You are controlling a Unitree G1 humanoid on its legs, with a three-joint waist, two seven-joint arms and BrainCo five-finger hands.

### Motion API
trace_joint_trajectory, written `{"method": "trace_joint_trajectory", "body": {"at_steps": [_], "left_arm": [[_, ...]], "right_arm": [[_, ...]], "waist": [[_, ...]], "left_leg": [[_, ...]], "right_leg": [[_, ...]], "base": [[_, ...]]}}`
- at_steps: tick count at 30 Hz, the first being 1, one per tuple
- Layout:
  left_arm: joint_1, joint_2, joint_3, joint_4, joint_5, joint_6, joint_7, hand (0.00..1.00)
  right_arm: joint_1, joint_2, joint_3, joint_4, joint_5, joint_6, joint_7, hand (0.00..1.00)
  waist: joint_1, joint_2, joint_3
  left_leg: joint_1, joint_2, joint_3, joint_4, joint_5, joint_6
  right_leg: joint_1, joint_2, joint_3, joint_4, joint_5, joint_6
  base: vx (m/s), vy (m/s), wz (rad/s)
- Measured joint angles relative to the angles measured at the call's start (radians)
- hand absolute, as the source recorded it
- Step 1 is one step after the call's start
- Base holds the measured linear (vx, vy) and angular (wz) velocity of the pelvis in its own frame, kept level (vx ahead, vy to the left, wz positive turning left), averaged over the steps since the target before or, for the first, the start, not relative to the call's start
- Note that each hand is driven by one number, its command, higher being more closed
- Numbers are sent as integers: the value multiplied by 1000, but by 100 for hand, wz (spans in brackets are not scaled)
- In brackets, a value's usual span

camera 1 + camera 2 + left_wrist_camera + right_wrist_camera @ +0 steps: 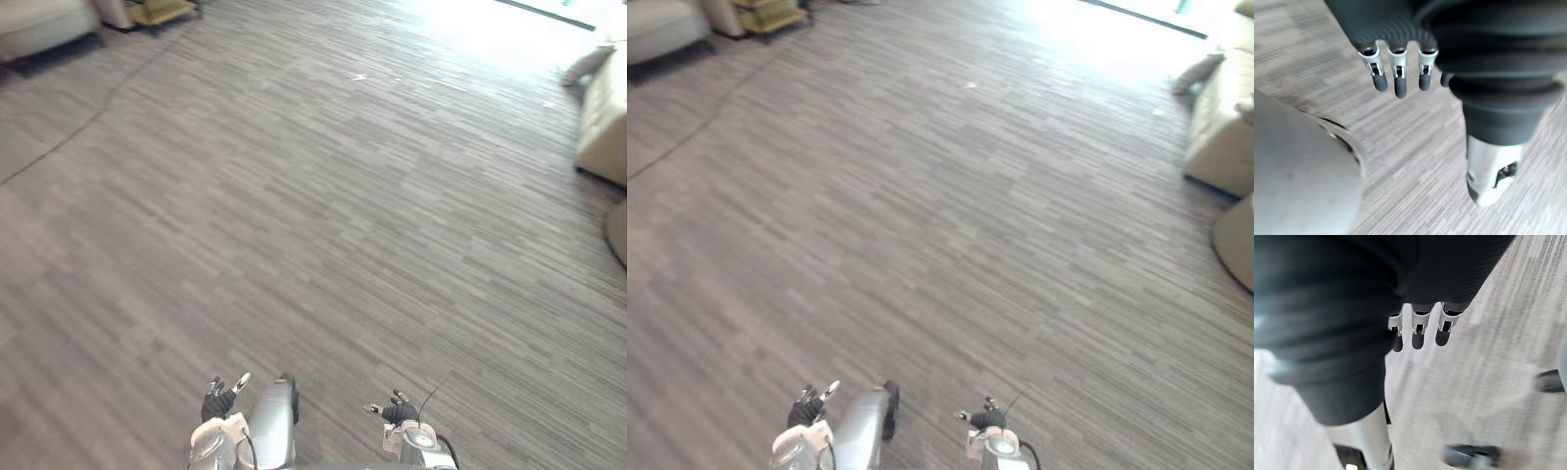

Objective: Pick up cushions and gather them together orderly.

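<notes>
L hand [219, 401] low at near edge of head view, over grey plank floor [323, 215]. Its fingers [1396, 78] relaxed, side by side, slightly spread, holding nothing. R hand [394, 412] alongside, apart from L hand; fingers [1418, 328] likewise loose, empty. Task item: cushion [586, 65] on floor far ahead to right, just beside end of right sofa [605, 117]; contact w/ sofa cannot tell. Left sofa [39, 24] in far left corner. Both hands well apart from cushion.
</notes>
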Motion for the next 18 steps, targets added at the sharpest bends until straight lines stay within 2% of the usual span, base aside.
{"method": "trace_joint_trajectory", "body": {"at_steps": [1, 2, 3, 4, 6, 8, 10, 11, 12, 13, 14, 15, 16, 17, 18], "left_arm": [[-5, 0, -1, 18, 5, 3, 3, 0], [-13, 0, -7, 47, 6, 6, 8, 0], [-18, 0, -8, 58, 6, 6, 11, 0], [-29, 1, -9, 67, 6, 8, 13, 0], [-36, 13, -18, 94, 9, 11, 17, 0], [-41, 21, -28, 112, 24, 20, 17, 0], [-40, 18, -38, 115, 40, 20, 16, 0], [-33, 16, -42, 116, 48, 21, 15, 0], [-26, 18, -47, 115, 56, 20, 14, 0], [-21, 17, -57, 115, 61, 21, 11, 0], [-23, 10, -61, 122, 68, 22, 9, 0], [-23, -9, -57, 122, 75, 25, 6, 0], [-25, -23, -51, 112, 75, 26, 2, 0], [-24, -34, -43, 110, 74, 26, 0, 0], [-25, -42, -36, 103, 75, 26, -2, 0]], "right_arm": [[6, -6, 0, 4, -7, -6, 1, 0], [29, -7, -2, -7, -14, -7, 1, 0], [35, -7, -3, -30, -22, -12, 1, 0], [38, -6, -5, -49, -22, -20, 1, 0], [36, -7, -15, -76, -22, -30, 1, 0], [34, -7, -57, -79, -21, -33, 1, 0], [21, -6, -81, -79, -21, -32, 2, 0], [16, -5, -82, -80, -22, -33, 2, 0], [17, -5, -80, -79, -22, -32, 3, 0], [19, -4, -82, -76, -22, -31, 5, 0], [17, -5, -85, -76, -22, -31, 9, 0], [18, -11, -86, -80, -21, -31, 10, 0], [16, -23, -77, -87, -20, -31, 11, 0], [15, -28, -68, -91, -20, -30, 11, 0], [6, -30, -66, -84, -18, -28, 8, 0]], "waist": [[-13, 17, 14], [-26, 29, 18], [-31, 35, 18], [-45, 43, 21], [-55, 43, 27], [-63, 35, 27], [-82, 39, 26], [-96, 42, 24], [-103, 41, 20], [-111, 48, 6], [-114, 64, -1], [-114, 94, -21], [-110, 129, -15], [-105, 151, -12], [-103, 171, 4]], "left_leg": [[87, -4, 7, -22, -33, -1], [173, -8, 11, -74, -46, -1], [214, -9, 13, -113, -52, 0], [278, -9, 17, -172, -70, 3], [360, -11, 29, -229, -88, -16], [477, -41, 49, -320, -101, -34], [548, -62, 33, -369, -124, -53], [592, -61, 6, -378, -148, -85], [616, -59, -15, -372, -157, -101], [617, -42, -70, -310, -164, -114], [596, -19, -99, -247, -165, -115], [499, 22, -145, -26, -147, -141], [392, 52, -174, 225, -43, -146], [330, 74, -178, 355, 52, -153], [247, 114, -166, 534, 33, -141]], "right_leg": [[-78, -10, -58, 198, 22, 37], [-155, -19, -133, 296, 6, 7], [-201, -25, -182, 312, -8, -18], [-283, -34, -275, 285, -31, -62], [-375, -39, -403, 120, -36, -87], [-417, -33, -489, -205, 42, -116], [-448, -21, -503, -363, 115, -143], [-449, -11, -507, -382, 136, -183], [-440, -9, -505, -375, 157, -223], [-442, -5, -500, -327, 243, -299], [-440, 6, -508, -297, 219, -288], [-419, 25, -530, -289, 171, -292], [-384, 58, -524, -300, 132, -294], [-356, 79, -508, -313, 114, -299], [-272, 113, -480, -347, 86, -301]], "base": [[523, 292, -55], [616, 330, -44], [561, 259, -31], [423, 156, -25], [406, 138, -15], [480, 106, 5], [617, 58, 34], [832, -4, 60], [745, -51, 76], [634, -90, 61], [785, -150, 54], [772, -161, 9], [904, -161, -17], [735, -72, -55], [848, -36, -54]]}}
